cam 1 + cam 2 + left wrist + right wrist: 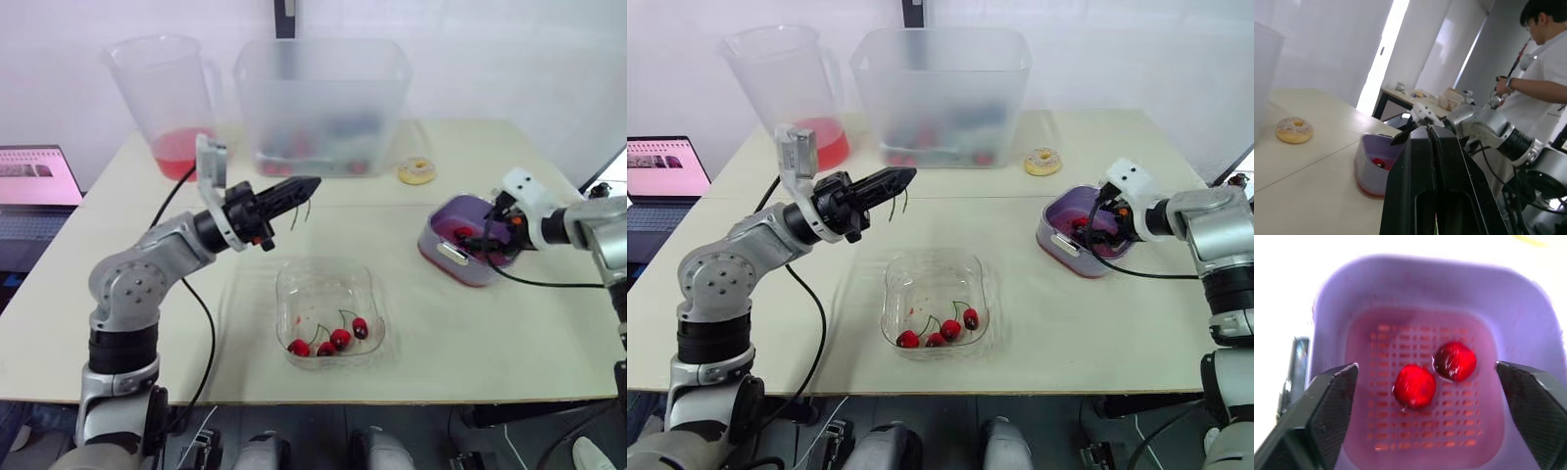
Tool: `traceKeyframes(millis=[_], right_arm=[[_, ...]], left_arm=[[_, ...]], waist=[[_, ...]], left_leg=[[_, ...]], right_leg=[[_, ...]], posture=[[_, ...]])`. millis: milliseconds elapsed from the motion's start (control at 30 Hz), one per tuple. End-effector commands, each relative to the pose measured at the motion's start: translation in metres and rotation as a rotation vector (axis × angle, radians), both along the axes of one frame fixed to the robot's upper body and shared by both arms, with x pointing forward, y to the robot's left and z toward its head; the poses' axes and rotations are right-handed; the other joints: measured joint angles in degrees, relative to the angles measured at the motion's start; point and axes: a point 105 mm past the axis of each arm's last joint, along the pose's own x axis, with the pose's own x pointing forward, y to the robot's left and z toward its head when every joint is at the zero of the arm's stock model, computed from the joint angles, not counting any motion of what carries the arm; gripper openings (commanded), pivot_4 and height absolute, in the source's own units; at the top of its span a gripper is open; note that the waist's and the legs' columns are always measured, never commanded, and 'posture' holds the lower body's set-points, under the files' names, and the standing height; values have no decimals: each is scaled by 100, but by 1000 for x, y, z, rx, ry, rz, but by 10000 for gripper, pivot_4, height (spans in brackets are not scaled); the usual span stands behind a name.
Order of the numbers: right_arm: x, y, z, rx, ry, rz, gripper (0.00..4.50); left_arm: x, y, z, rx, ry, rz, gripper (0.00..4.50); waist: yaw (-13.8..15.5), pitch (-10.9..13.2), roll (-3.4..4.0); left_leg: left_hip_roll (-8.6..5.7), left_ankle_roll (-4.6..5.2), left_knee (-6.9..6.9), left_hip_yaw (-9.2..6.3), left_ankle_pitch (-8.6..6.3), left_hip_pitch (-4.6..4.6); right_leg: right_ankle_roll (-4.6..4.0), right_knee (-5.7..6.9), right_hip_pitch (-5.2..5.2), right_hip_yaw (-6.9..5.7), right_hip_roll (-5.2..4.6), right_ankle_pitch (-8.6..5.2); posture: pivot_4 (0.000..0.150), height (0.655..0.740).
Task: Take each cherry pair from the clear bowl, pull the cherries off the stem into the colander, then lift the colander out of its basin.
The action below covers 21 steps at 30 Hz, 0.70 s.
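The left pincer [302, 186] hangs above the worktop [509, 343] a little above the middle of the head view, pointing toward the right of the frame. Its fingers are pressed tightly together, and a thin dark stem [307, 210] dangles from the tip with no fruit on it.

Below it, in the lower middle of the frame, the clear bowl [328, 263] sits on the worktop. Four red cherries [340, 339] on stems lie bunched along its near side.

At the right of the frame the lavender basin [443, 257] stands on the worktop with the pink colander [1425, 431] seated inside it. The right pincer [1426, 366] hovers over the basin's opening. Its fingers [1327, 396] are spread wide, one toward each side wall, and grip nothing. Two loose cherries [1414, 386] rest touching each other on the perforated floor of the colander, directly between the spread fingers.

Along the top of the frame stand a clear pitcher [167, 88] with red liquid in its bottom, at the upper left, and a large frosted tub [323, 98] at the upper middle. A doughnut [417, 170] lies just right of the tub. An open laptop [34, 186] sits at the left edge. In the left wrist view a person [1542, 73] in a white shirt stands at the upper right, well beyond the basin.
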Motion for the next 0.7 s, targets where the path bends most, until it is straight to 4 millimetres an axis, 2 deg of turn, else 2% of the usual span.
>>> traceKeyframes(millis=[33, 133, 200, 267, 333, 433, 500, 567, 700], right_arm=[[-16, 32, 61, 85, -138, 195, 44879], [-55, 88, 89, 201, -146, 546, 44879], [-76, 115, 103, 286, -131, 698, 44879], [-97, 139, 109, 333, -95, 850, 44879], [-110, 159, 111, 344, -90, 962, 44879], [-115, 171, 108, 344, -88, 1012, 44879], [-116, 177, 104, 349, -77, 1036, 44879], [-117, 179, 101, 353, -71, 1042, 44879], [-120, 184, 95, 341, -59, 1062, 44879]], left_arm=[[-6, 9, 7, -5, -26, 24, 0], [-6, 22, 2, 12, 8, 70, 0], [-6, 32, -3, 34, 36, 98, 0], [-5, 45, -12, 67, 78, 142, 0], [1, 62, -25, 112, 132, 237, 0], [8, 85, -53, 186, 267, 355, 0], [11, 101, -76, 170, 387, 423, 0], [14, 108, -87, 146, 454, 463, 0], [15, 135, -134, 146, 595, 594, 0]], waist=[[1, 0, 0], [-12, 0, -1], [-35, 1, 0], [-35, 1, 1], [-24, 0, -1], [15, -1, -3], [21, -1, -3], [22, 0, -4], [-4, 0, -8]], left_leg=[[0, 0, 0, -2, 0, 0], [4, -1, -4, -6, 0, 0], [9, -1, -3, -7, 0, 1], [10, -4, -2, -10, 1, 1], [10, -5, -3, -16, 1, 1], [4, -5, 0, -19, 1, 1], [-6, -4, 0, -21, 0, 0], [-8, -4, 1, -22, 0, -1], [-7, -4, -2, -24, 0, 0]], right_leg=[[0, -1, 1, -2, 1, 0], [0, -3, 1, -4, 3, 0], [0, -2, 1, -5, 2, 0], [0, 0, 1, -7, 2, 0], [-1, -2, 3, -9, 0, 0], [-1, -3, 9, -11, -2, 0], [-1, -1, 9, -9, -9, 0], [-1, -2, 10, -8, -11, 0], [-1, -1, 9, -9, -17, 0]], posture=[[1500, 6863], [1500, 6863], [1500, 6863], [1500, 6863], [1500, 6863], [1500, 6863], [1500, 6863], [1500, 6863], [1500, 6863]])
